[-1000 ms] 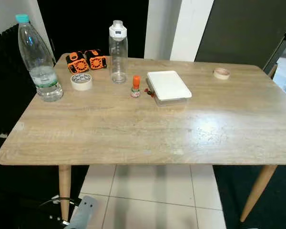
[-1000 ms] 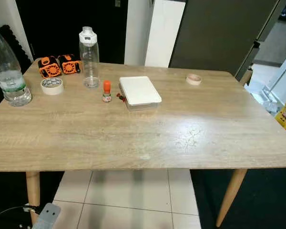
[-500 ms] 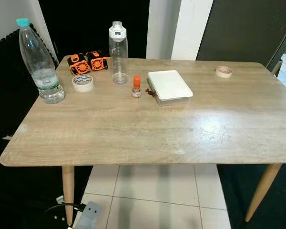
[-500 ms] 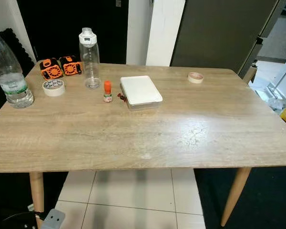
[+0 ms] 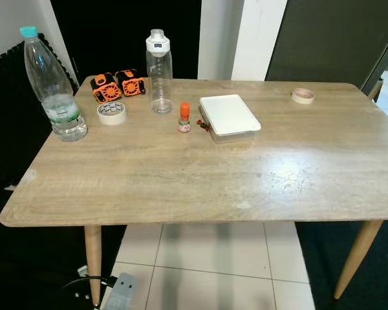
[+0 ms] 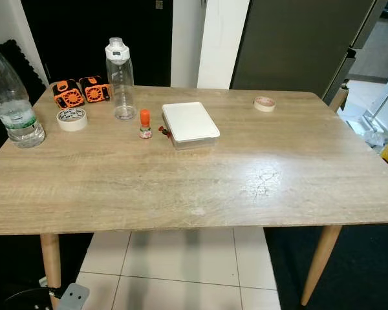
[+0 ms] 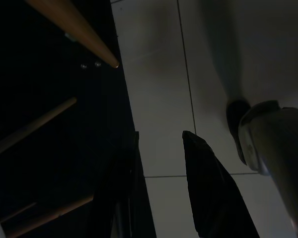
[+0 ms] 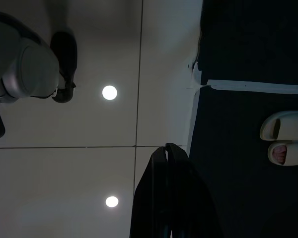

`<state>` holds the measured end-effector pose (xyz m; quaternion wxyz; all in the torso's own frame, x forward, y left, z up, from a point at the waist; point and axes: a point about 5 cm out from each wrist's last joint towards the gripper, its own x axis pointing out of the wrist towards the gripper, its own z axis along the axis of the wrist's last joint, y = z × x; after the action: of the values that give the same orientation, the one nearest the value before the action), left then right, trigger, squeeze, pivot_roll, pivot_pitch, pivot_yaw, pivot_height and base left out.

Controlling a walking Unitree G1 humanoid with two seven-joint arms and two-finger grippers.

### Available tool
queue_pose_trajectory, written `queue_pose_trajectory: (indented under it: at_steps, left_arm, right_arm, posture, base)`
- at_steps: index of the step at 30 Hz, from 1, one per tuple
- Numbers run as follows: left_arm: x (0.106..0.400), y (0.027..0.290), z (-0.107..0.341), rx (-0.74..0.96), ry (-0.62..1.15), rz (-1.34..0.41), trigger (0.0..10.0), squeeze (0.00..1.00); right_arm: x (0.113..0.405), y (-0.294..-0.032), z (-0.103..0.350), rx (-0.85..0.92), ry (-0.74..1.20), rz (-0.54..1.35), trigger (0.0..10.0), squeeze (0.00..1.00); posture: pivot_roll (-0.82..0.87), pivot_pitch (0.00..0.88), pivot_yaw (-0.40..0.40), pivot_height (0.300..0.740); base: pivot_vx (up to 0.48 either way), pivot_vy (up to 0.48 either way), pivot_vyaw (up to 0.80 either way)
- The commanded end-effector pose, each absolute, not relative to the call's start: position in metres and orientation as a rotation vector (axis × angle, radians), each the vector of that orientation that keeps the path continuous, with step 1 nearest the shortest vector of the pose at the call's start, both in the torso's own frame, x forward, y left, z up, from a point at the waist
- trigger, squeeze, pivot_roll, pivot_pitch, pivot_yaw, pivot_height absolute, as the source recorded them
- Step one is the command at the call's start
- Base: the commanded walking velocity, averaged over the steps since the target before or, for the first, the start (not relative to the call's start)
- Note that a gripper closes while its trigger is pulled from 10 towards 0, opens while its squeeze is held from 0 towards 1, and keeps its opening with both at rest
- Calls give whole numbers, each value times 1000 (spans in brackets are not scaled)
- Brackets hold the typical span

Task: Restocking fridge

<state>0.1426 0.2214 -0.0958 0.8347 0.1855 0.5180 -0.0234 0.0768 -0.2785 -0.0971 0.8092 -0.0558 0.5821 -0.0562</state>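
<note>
We are standing before the wooden table (image 5: 181, 174) with both arms hanging idle, so we judge this the approach step: nothing is picked up yet. The likely goods sit along the far edge. The big water bottle (image 5: 52, 84) stands at the far-left corner, the clear flask (image 5: 160, 71) further along that edge, the small orange-capped bottle (image 5: 184, 117) just beside the white-lidded container (image 5: 228, 117) near the middle. Two tape rolls (image 5: 111, 112) and a pair of orange gadgets (image 5: 118, 84) look like clutter rather than stock. The dark panel (image 6: 291, 45) past the far-right corner may be the fridge, though we cannot be sure. Next we need to close in on the near edge, raise an arm, and reach well across.

The wrist views add what the head misses: the left gripper (image 7: 159, 188) hangs over the tiled floor (image 7: 159, 99) beside a table leg (image 7: 74, 34), fingers spread apart and empty; the right gripper (image 8: 171, 193) has its fingers pressed together, holding nothing, with a pair of slippers (image 8: 283, 139) on the dark mat
</note>
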Motion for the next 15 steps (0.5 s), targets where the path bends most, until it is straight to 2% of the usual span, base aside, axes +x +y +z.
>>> queue_pose_trajectory:
  at_steps: [1,15]
  left_arm:
    - [141,212,-99,330,1109,-43,10000,0]
    - [132,222,-100,322,1142,-23,10000,0]
  right_arm:
    - [77,-282,-96,-112,1238,-145,10000,0]
    - [74,-281,-97,-103,1246,-155,10000,0]
  posture:
    - [58,0,-64,740]
    - [44,0,-35,740]
  base:
    - [0,0,0]
    - [0,0,0]
